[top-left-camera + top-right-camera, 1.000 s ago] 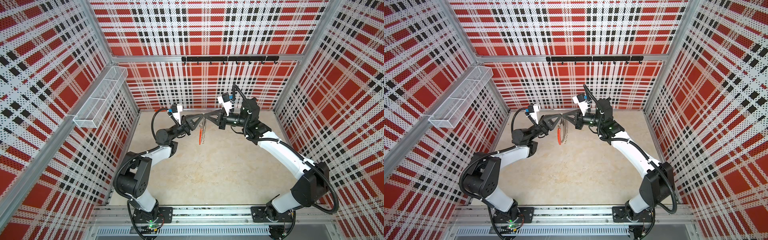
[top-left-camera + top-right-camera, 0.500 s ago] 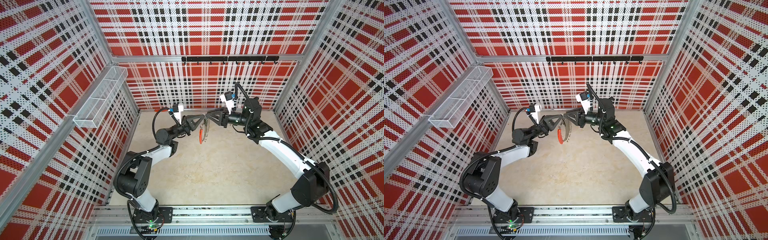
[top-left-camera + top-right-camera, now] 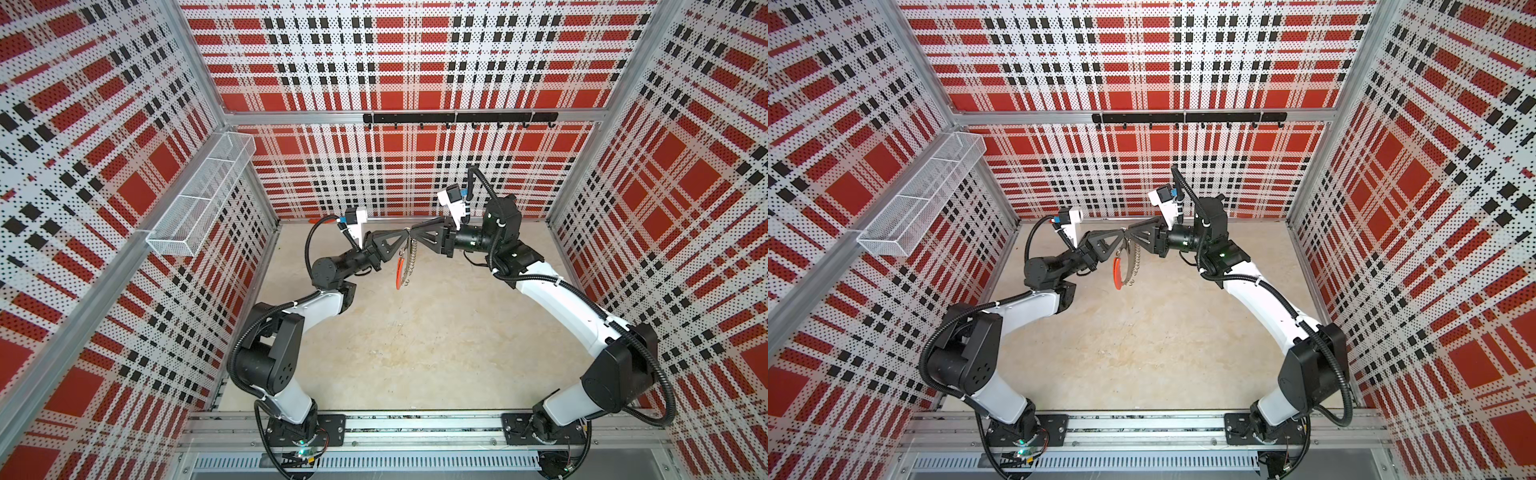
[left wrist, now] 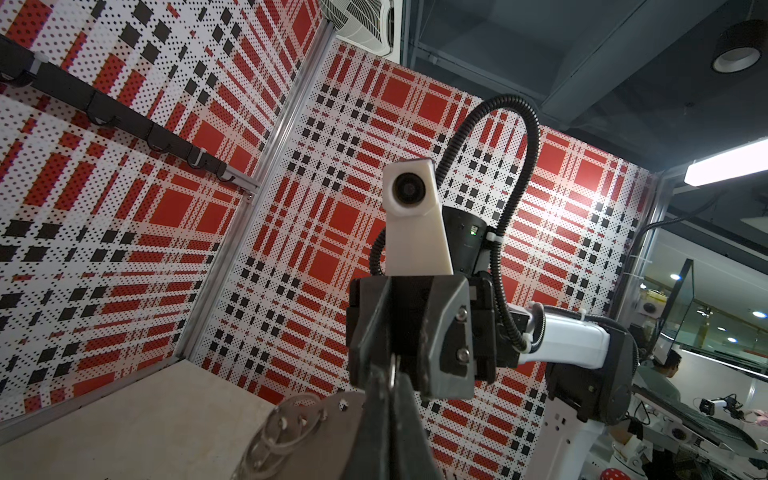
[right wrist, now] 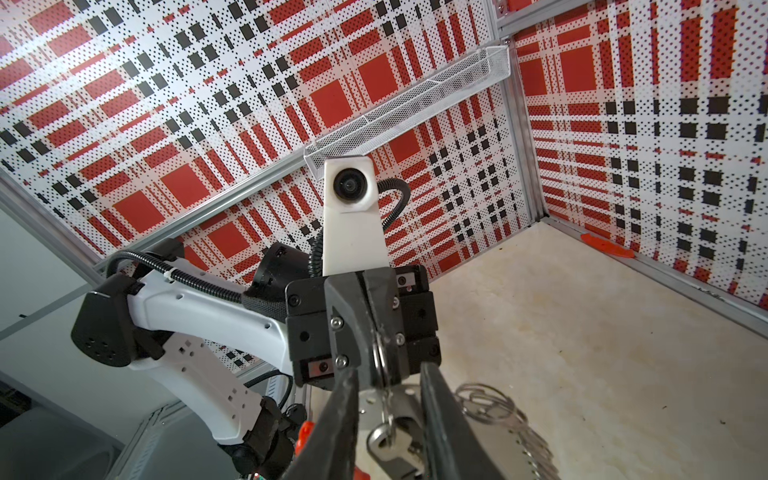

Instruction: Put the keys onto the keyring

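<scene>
Mid-air at upper centre, left gripper [image 3: 404,241] is clamping keyring [image 3: 400,270]; right gripper [image 5: 390,373] is gaping around key [image 5: 384,442], seemingly hooked on; closing it for a handover is probably coming next.

1. Walls [image 3: 415,62]: perforated panels in red, black and white plaid on three sides, with aluminium posts [image 3: 195,62] at the corners.
2. Floor [image 3: 415,353]: pale beige, mottled.
3. White wire basket [image 3: 199,195] on left wall; black hook rail [image 3: 459,118] across back wall.
4. Beyond the enclosure: dark ceiling [image 4: 582,41], lit strip lamp [image 4: 725,166].
</scene>
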{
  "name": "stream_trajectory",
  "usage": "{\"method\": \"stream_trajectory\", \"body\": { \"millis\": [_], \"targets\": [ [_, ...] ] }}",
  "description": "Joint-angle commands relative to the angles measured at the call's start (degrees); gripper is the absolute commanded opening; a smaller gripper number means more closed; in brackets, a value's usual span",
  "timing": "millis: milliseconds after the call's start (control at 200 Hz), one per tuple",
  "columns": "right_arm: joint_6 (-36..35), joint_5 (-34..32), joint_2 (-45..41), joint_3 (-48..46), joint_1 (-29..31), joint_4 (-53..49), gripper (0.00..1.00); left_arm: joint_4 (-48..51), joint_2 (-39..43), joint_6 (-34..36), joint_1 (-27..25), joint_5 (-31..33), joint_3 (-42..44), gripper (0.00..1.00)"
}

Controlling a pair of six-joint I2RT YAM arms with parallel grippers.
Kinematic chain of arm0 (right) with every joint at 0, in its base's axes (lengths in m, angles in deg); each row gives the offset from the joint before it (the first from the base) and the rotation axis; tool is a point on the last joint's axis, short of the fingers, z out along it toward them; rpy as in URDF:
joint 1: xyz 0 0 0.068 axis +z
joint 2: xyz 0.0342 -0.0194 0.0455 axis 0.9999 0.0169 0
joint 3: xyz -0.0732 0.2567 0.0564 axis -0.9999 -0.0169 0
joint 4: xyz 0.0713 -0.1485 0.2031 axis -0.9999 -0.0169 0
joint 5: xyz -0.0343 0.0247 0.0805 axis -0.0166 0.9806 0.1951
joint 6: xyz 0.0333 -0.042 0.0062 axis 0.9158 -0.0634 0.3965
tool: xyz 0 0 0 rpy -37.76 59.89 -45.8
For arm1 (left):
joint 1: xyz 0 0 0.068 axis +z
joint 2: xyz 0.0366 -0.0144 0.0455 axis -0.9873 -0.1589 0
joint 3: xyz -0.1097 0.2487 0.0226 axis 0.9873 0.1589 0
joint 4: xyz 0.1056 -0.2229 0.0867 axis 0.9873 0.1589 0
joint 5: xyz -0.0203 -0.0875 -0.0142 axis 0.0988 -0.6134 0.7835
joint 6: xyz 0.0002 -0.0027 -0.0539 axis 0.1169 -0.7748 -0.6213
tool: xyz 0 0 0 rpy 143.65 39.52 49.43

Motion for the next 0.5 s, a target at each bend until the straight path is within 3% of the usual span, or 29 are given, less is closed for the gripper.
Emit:
{"method": "stream_trajectory", "body": {
  "millis": [0, 190, 371, 441, 496],
  "targets": [
    [-0.23, 1.19, 0.87, 0.99, 0.54, 1.36, 0.22, -10.38, 0.4, -0.23, 0.17, -0.07, -1.73, 0.0],
    [-0.22, 0.92, 0.95, 1.0, 0.79, 1.55, 0.0, -10.38, 0.33, -0.35, -0.01, -0.02, -2.07, 0.0],
    [-2.78, -0.01, 0.68, 2.11, 0.82, -1.09, 0.0, -8.44, 0.24, 1.43, 0.04, -0.53, -2.08, 0.0],
    [-7.51, -2.5, 0.4, 3.13, 0.79, -5.59, 0.0, -3.13, 1.36, 6.37, 0.7, -1.38, -1.13, 0.15],
    [-12.34, -5.46, -0.15, 3.44, 0.78, -9.01, 0.0, 5.08, 3.57, 14.07, 1.5, -1.39, -0.06, 0.25]
  ]
}}
